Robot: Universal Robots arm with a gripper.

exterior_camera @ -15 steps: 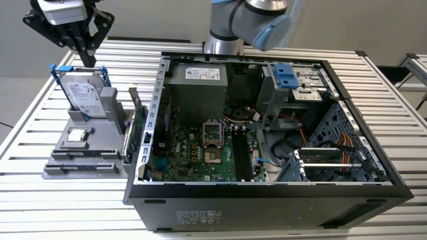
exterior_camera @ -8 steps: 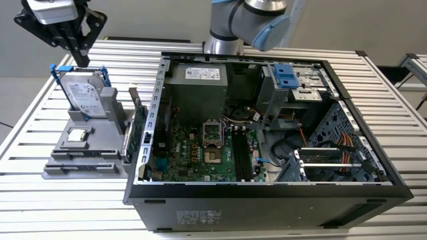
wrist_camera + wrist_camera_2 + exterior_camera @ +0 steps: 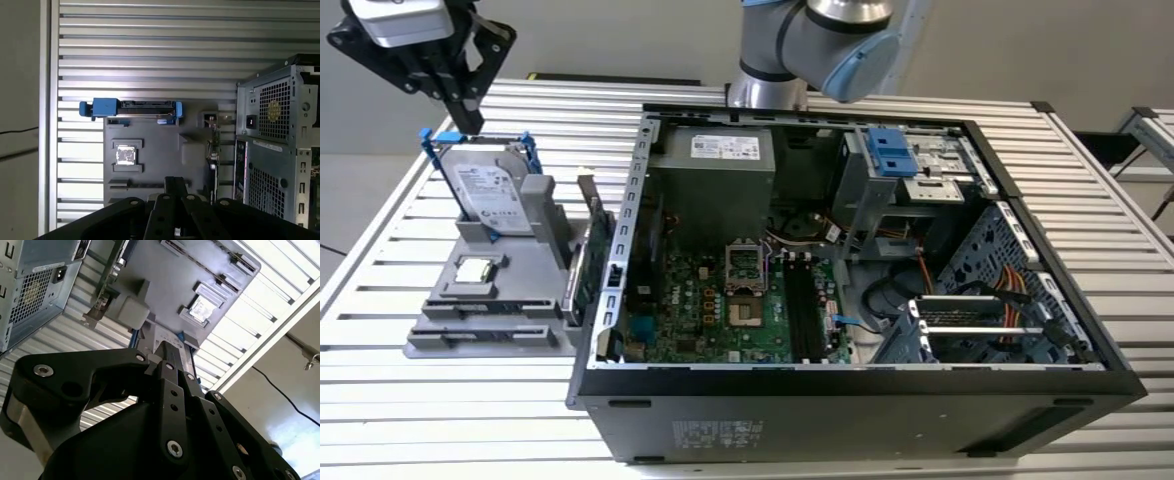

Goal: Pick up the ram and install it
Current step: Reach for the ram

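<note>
While working across from the exterior view's left, noted first the black two-finger gripper (image 3: 464, 122), hung high over the far end of the flat grey plastic parts fixture (image 3: 454, 350). Sits just above the upright silver hard drive in blue rails (image 3: 491, 195), not touching it. Read as clenched shut with nothing in the grip; same reading in both wrist views. Logged as empty.

Next along the fixture, toward its near end: noted a small square silver processor chip (image 3: 476, 268) lying flat in its pocket. Located the ram (image 3: 487, 335), a long thin dark circuit-board stick, on edge in the clipped slot at the fixture's near end, well apart from the gripper. Hard to make out there, so entered as a judgement. Marked as untouched and not yet lifted.

Further right: noted a larger green card with a metal bracket (image 3: 598, 250), standing on edge between the fixture and the open black metal computer case (image 3: 854, 400). Inside the case, on the green motherboard (image 3: 707, 310), found the long black memory slots (image 3: 803, 300), seemingly bare, though cannot confirm from this angle.

Judged progress: nil so far. Pick-up not begun; grasp, carry across to the case and seating in a slot all outstanding.
</note>
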